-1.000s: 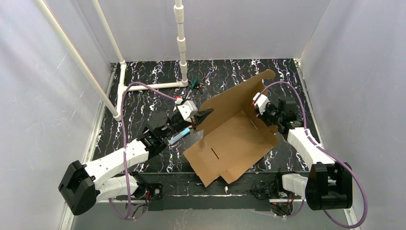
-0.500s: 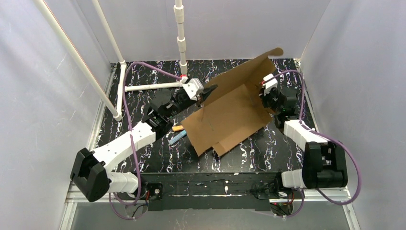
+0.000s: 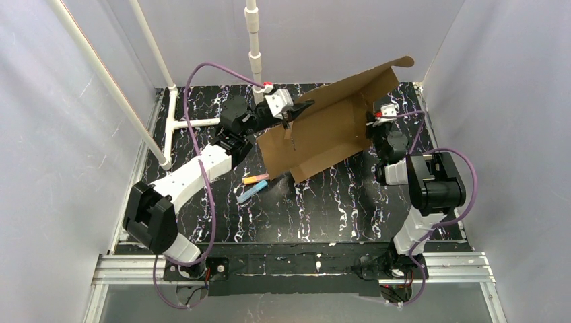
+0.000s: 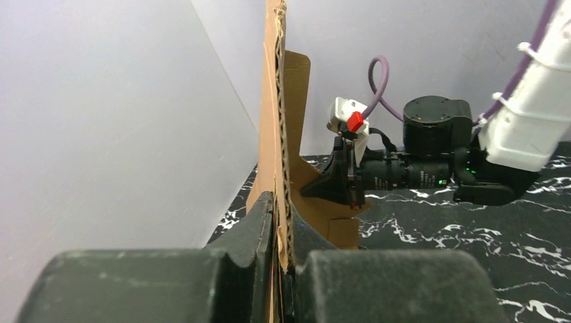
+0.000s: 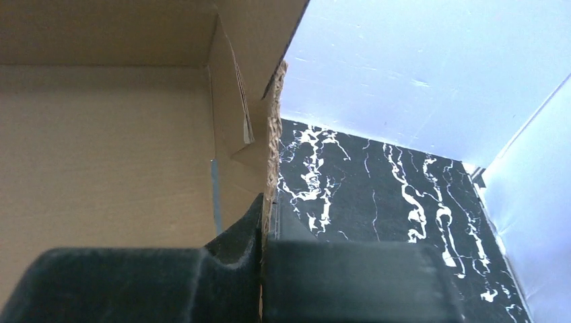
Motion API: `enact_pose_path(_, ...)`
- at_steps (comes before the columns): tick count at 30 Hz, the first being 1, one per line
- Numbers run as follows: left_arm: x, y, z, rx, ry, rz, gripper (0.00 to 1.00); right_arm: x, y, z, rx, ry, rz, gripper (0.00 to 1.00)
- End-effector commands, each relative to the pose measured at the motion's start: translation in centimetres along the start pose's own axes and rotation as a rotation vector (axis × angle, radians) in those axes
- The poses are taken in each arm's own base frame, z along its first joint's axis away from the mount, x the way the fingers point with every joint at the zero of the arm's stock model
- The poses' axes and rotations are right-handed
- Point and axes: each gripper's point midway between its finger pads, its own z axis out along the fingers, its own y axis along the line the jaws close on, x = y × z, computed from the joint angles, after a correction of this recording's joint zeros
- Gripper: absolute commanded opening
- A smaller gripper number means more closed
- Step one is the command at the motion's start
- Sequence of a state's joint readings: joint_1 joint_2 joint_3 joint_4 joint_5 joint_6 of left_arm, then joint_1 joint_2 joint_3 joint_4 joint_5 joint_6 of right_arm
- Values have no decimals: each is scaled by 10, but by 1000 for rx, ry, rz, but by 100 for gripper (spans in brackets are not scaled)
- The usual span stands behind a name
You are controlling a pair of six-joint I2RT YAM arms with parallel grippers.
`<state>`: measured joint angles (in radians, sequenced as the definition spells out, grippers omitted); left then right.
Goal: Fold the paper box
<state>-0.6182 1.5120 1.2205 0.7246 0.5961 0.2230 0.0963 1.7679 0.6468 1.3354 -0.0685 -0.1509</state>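
1. Far left: the white pipe frame [image 3: 195, 123] lies on the table [image 3: 337, 215], just left of your left arm.
2. Your left gripper [image 3: 296, 111] is at the far centre-left, fingers clamped on the left edge of the paper box [image 3: 323, 134]. The left wrist view shows the corrugated edge [image 4: 276, 134] pinched tight between the pads.
3. Nearer than that, the orange marker [image 3: 254, 180] and blue marker [image 3: 250, 193] lie side by side on the table. They sit left of the box's low corner and don't touch it.
4. The paper box is at the far centre, held up between both grippers and tilted steeply, top flap rising toward the far right. You can't tell whether its low corner touches the table.
5. Your right gripper [image 3: 374, 121] is at the far right, fingers shut on the box's right edge. The right wrist view shows the cardboard [image 5: 101, 134] squeezed between the pads, box interior to the left.
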Motion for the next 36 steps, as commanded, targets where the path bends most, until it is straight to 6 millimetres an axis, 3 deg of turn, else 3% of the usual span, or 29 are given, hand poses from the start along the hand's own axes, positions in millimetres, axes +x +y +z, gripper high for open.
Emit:
enact_pose_path(1, -40, -21, -4, 137, -122, 61, 0, -39, 3, 1, 6, -193, 21, 1)
enact_pose_path(9, -15, -66, -33, 262, -75, -46, 0, -14, 28, -22, -131, -126, -6, 3)
enact_pose_path(15, -15, -84, -47, 315, -70, -88, 0, 2, 22, -33, -184, -70, -5, 12)
enact_pose_path(19, -17, -92, -55, 333, -72, -98, 0, 10, 28, -45, -252, -31, -13, 24)
enact_pose_path(23, -16, -98, -60, 347, -68, -106, 0, 10, 42, -58, -339, -9, -27, 34)
enact_pose_path(36, -21, -107, -68, 375, -75, -119, 0, -1, 25, -93, -449, 84, 2, 53)
